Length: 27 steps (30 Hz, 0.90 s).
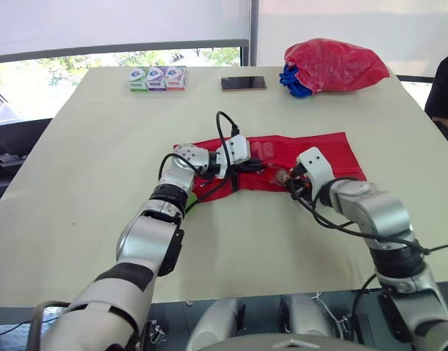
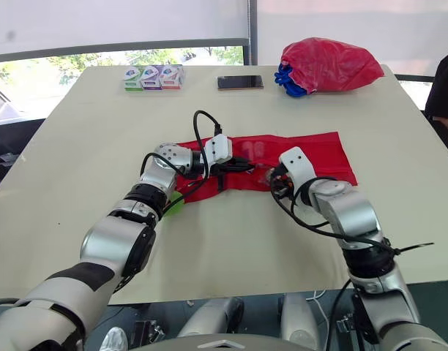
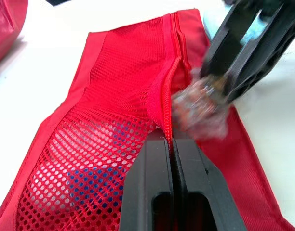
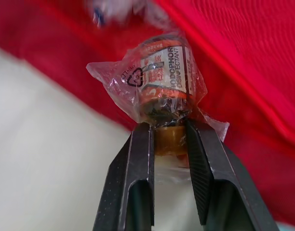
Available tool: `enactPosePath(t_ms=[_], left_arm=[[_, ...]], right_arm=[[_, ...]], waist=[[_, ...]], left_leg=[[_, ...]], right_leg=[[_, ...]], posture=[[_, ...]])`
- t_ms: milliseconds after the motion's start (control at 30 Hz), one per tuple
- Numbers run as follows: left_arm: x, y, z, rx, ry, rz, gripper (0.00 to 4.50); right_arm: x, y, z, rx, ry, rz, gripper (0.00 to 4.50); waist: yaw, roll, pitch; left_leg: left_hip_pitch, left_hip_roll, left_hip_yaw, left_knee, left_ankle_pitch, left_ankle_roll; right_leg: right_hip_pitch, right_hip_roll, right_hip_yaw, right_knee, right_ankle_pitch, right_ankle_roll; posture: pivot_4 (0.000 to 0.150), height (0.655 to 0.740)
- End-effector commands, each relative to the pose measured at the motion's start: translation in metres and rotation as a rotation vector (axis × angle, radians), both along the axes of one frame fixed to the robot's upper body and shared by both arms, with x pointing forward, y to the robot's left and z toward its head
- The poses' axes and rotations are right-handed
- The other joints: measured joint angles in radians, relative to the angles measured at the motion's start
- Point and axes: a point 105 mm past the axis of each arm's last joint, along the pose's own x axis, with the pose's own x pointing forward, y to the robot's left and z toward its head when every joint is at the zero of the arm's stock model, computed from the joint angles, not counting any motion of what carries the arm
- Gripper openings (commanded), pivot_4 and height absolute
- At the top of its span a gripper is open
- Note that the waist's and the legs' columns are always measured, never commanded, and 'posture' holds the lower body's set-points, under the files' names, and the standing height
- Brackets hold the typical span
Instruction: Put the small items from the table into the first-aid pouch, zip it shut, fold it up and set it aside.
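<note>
From the head camera you see the red first-aid pouch lying flat and unfolded in the middle of the cream table. Your left gripper sits on the pouch's zipper edge. Your right gripper is just beside it, at that same edge, with a small disinfectant bottle at its tips. Along the far side of the table stand three small boxes in a row, then a phone. Further right lies a red plastic bag with something blue poking out. A person's dark sleeve shows at the right edge.

In the left wrist view, your left gripper's fingers are pressed together on the pouch's zipper edge, where the mesh panel meets the zip. The zip is open there, and the mesh is lifted into a small peak. Blue shapes show through the mesh, too blurred to name. The right gripper holds the wrapped bottle right at the open slit, touching the zipper edge.

In the right wrist view, your right gripper's fingers are narrowed on the bottle's end. It is a brown bottle sealed in clear plastic wrap, its label reading "DISINFECTANT". The red pouch fabric lies directly behind it, with bare table to one side.
</note>
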Motion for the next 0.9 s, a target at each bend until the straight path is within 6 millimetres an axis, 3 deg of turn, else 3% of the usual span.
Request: enactPosePath(t_ms=[33,167,333,433,500,600,667,900], left_arm=[[-0.004,-0.006,0.009,-0.036,-0.048,-0.041,0.00],[-0.007,-0.006,0.004,-0.022,-0.042,-0.050,0.00],[-0.008,-0.008,0.003,-0.017,-0.043,-0.061,0.00],[-0.008,-0.009,0.003,-0.017,-0.044,-0.059,0.00],[-0.007,-0.008,0.003,-0.016,-0.043,-0.054,0.00],[-0.006,-0.006,0.001,-0.011,-0.035,-0.046,0.00],[-0.006,-0.005,0.001,-0.010,-0.032,-0.042,0.00],[-0.003,0.001,0.001,-0.003,-0.037,-0.017,0.00]], right_arm=[[0.016,-0.007,0.016,0.124,-0.044,-0.139,0.46],[0.028,-0.004,0.024,0.261,-0.050,-0.257,0.46],[0.036,0.023,0.035,0.349,-0.073,-0.270,0.46],[0.038,0.029,0.039,0.375,-0.088,-0.284,0.46],[0.037,0.027,0.038,0.371,-0.099,-0.296,1.49],[0.032,0.021,0.034,0.348,-0.102,-0.300,2.40],[0.023,0.018,0.030,0.327,-0.094,-0.267,3.34],[-0.011,0.010,0.024,0.263,-0.095,-0.141,3.34]], waist=[[0.000,0.000,0.000],[-0.008,0.000,0.000],[-0.021,0.001,0.000],[-0.027,0.001,0.000],[-0.027,0.001,0.000],[-0.026,0.001,0.000],[-0.027,0.001,0.000],[-0.028,0.002,-0.001]], left_leg=[[0.000,0.000,0.000,0.000,0.000,0.000],[0.000,0.000,0.000,-0.001,0.000,0.000],[0.000,0.000,0.000,-0.001,0.000,0.000],[0.000,0.000,0.000,-0.001,0.000,0.000],[0.000,0.000,0.000,-0.002,0.000,0.000],[0.000,0.000,0.000,-0.001,0.000,0.000],[0.000,0.000,0.000,-0.002,0.000,0.000],[0.000,0.000,0.000,-0.002,0.000,0.000]], right_leg=[[0.000,0.001,0.000,0.000,0.000,0.000],[0.000,0.001,0.001,0.002,0.000,0.000],[-0.001,0.001,0.001,0.004,0.000,0.000],[-0.001,0.001,0.001,0.004,0.000,0.000],[-0.002,0.001,0.001,0.004,0.000,0.000],[-0.002,0.002,0.001,0.004,0.000,0.000],[-0.002,0.002,0.001,0.004,0.000,0.000],[-0.002,0.002,0.001,0.004,0.000,0.000]], posture=[[0.150,0.7400],[0.150,0.7400],[0.150,0.7400],[0.150,0.7400],[0.150,0.7400],[0.150,0.7400],[0.150,0.7400],[0.150,0.7400]])
